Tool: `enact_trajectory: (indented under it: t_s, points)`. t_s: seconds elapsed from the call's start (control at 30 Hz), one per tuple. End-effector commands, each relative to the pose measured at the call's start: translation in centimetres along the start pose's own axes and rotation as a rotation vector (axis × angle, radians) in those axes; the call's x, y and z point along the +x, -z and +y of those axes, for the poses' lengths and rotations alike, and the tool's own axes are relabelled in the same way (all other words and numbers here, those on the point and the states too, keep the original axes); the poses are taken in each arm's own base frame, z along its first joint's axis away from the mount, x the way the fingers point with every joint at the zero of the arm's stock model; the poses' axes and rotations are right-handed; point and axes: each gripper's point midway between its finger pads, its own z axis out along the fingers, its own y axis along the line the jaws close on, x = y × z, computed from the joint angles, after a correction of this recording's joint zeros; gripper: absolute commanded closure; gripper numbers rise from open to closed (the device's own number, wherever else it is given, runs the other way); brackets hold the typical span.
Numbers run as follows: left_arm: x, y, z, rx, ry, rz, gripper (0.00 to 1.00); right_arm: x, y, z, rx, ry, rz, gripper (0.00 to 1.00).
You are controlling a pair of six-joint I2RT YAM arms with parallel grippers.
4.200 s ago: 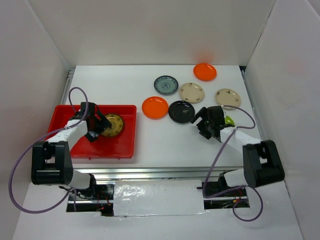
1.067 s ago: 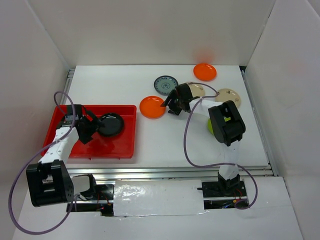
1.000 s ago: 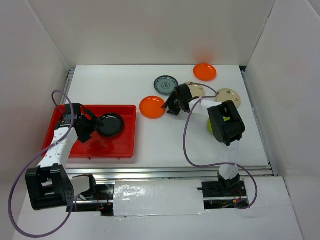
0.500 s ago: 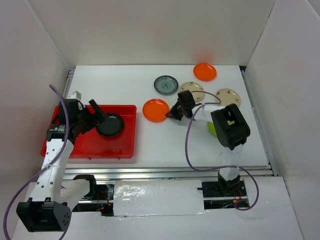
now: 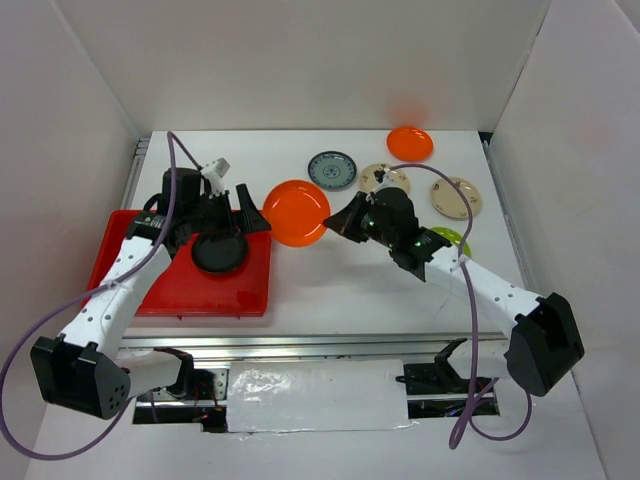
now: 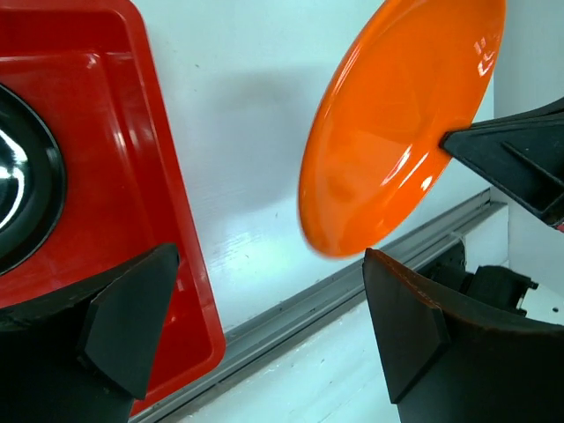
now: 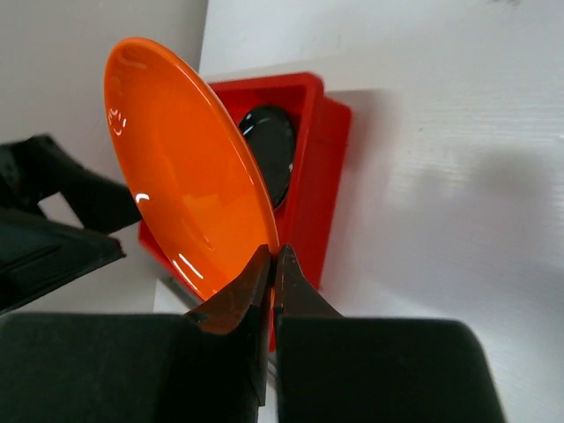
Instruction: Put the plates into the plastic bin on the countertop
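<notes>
The right fingers (image 7: 240, 295) are pinched narrow on the rim of one orange plate (image 5: 296, 212), nothing more than the lip between them. The plate hangs in the air, steeply tilted, just beside the right side of the red bin (image 5: 190, 295) and not over it. The left fingers (image 6: 132, 308) are spread wide and empty, facing the plate from the bin side, above the glossy black plate (image 5: 219, 253) that lies in the bin.

The likely trouble is that thin rim hold: a tilted, glossy dish could swivel or slip out, and from here it would land on the counter (image 5: 330, 290) or strike the bin's wall. If the left fingers are meant to take it, closing off-centre, or one side letting go early, could drop it too. The two sets of fingers are near enough to knock together.

Room is good over the bare counter to the right of the bin. Behind the right arm, a blue-grey plate (image 5: 331, 169), two cream plates (image 5: 455, 196), a second orange one (image 5: 410, 143) and a half-hidden lime plate (image 5: 450, 238) crowd any swing-back. The bin's low wall should be easy to clear.
</notes>
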Motion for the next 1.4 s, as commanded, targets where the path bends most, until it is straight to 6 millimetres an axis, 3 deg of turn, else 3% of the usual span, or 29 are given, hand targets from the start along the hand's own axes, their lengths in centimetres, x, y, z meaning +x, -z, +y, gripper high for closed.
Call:
enact_trajectory:
  t_s: [0.0, 0.1, 0.17, 0.2, 0.23, 0.27, 0.3, 0.33, 0.37, 0.4, 0.43, 0.47, 0.5, 0.57, 0.6, 0.67, 0.7, 0.8, 0.87, 1.0, 1.07, 1.1, 1.13, 1.17, 1.27, 1.37]
  points:
    - [-1.1, 0.1, -1.9, 0.045, -0.058, -0.022, 0.01, 1.5, 0.8, 3.0, -0.179, 0.066, 0.092, 1.00]
    - [-1.2, -0.4, -2.5, 0.069, -0.068, -0.011, 0.10, 2.4, 1.2, 4.8, -0.283, 0.076, 0.166, 1.00]
    - [-1.3, -0.7, -2.7, 0.074, -0.073, -0.010, 0.30, 2.9, 1.5, 5.8, -0.335, 0.076, 0.199, 1.00]
    - [-1.3, -1.0, -2.6, 0.067, -0.070, -0.005, 0.44, 3.0, 1.4, 5.9, -0.340, 0.072, 0.203, 1.00]
    - [-1.2, -1.0, -2.4, 0.055, -0.066, 0.001, 0.80, 3.0, 1.4, 6.0, -0.344, 0.068, 0.204, 1.00]
    - [-1.3, -1.2, -1.9, 0.025, -0.058, 0.001, 0.95, 2.8, 1.3, 5.9, -0.335, 0.066, 0.196, 1.00]
    - [-1.2, -1.3, -1.5, 0.007, -0.054, 0.006, 1.00, 2.7, 1.1, 5.8, -0.324, 0.065, 0.194, 1.00]
    - [-1.4, -1.1, -1.4, -0.005, -0.053, -0.001, 1.00, 2.7, 1.0, 5.6, -0.308, 0.062, 0.197, 0.94]
    - [-1.6, -1.0, -0.5, -0.060, -0.035, -0.016, 1.00, 2.4, 0.8, 5.3, -0.290, 0.060, 0.183, 0.74]
    - [-2.0, -0.8, 0.4, -0.107, -0.014, -0.038, 1.00, 2.3, 0.6, 4.7, -0.260, 0.049, 0.175, 0.46]
    - [-2.3, -0.4, 1.5, -0.162, 0.008, -0.065, 1.00, 2.2, 0.5, 3.3, -0.193, 0.021, 0.171, 0.25]
    - [-2.5, 0.4, 2.6, -0.220, 0.062, -0.098, 1.00, 1.0, 1.0, 2.4, -0.151, 0.003, 0.122, 0.00]
    - [-3.1, 1.3, 6.1, -0.361, 0.121, -0.159, 1.00, 0.6, 1.1, -0.4, -0.035, -0.029, 0.069, 0.00]
    - [-3.0, 3.1, 9.2, -0.468, 0.232, -0.228, 1.00, -0.2, 2.3, -2.8, 0.046, -0.050, -0.003, 0.00]
    - [-2.4, 3.7, 12.2, -0.528, 0.302, -0.247, 1.00, -0.1, 3.9, -3.5, 0.057, -0.049, -0.035, 0.00]
    - [-2.0, 4.3, 14.2, -0.539, 0.362, -0.286, 1.00, -0.2, 6.3, -5.5, 0.123, -0.053, -0.094, 0.00]
    - [-1.5, 4.4, 16.5, -0.573, 0.407, -0.298, 1.00, -0.1, 7.1, -6.2, 0.148, -0.053, -0.111, 0.00]
    - [-0.6, 3.0, 17.9, -0.514, 0.460, -0.259, 1.00, -0.1, 10.6, -9.5, 0.265, -0.064, -0.183, 0.00]
    - [0.2, 2.2, 19.5, -0.552, 0.490, -0.224, 1.00, -0.7, 12.9, -9.7, 0.255, -0.078, -0.245, 0.00]
    - [0.8, 0.4, 20.6, -0.520, 0.509, -0.172, 1.00, -1.4, 16.3, -10.6, 0.257, -0.097, -0.329, 0.00]
    - [1.1, -0.1, 20.6, -0.508, 0.515, -0.154, 0.90, -1.4, 17.6, -10.9, 0.271, -0.093, -0.345, 0.00]
    - [1.1, -0.2, 20.5, -0.506, 0.513, -0.156, 0.58, -1.4, 17.9, -11.1, 0.283, -0.097, -0.348, 0.00]
    - [1.2, 0.1, 20.4, -0.517, 0.514, -0.156, 0.43, -1.4, 18.3, -11.7, 0.310, -0.108, -0.351, 0.00]
    - [1.0, 0.2, 20.1, -0.527, 0.496, -0.164, 0.01, -1.2, 18.4, -12.0, 0.320, -0.119, -0.341, 0.00]
    - [0.7, 1.6, 19.9, -0.623, 0.451, -0.176, 0.01, 0.3, 17.4, -14.1, 0.374, -0.197, -0.285, 0.00]
    - [1.0, 2.6, 19.8, -0.684, 0.432, -0.157, 0.01, 1.6, 17.1, -18.2, 0.509, -0.307, -0.299, 0.00]
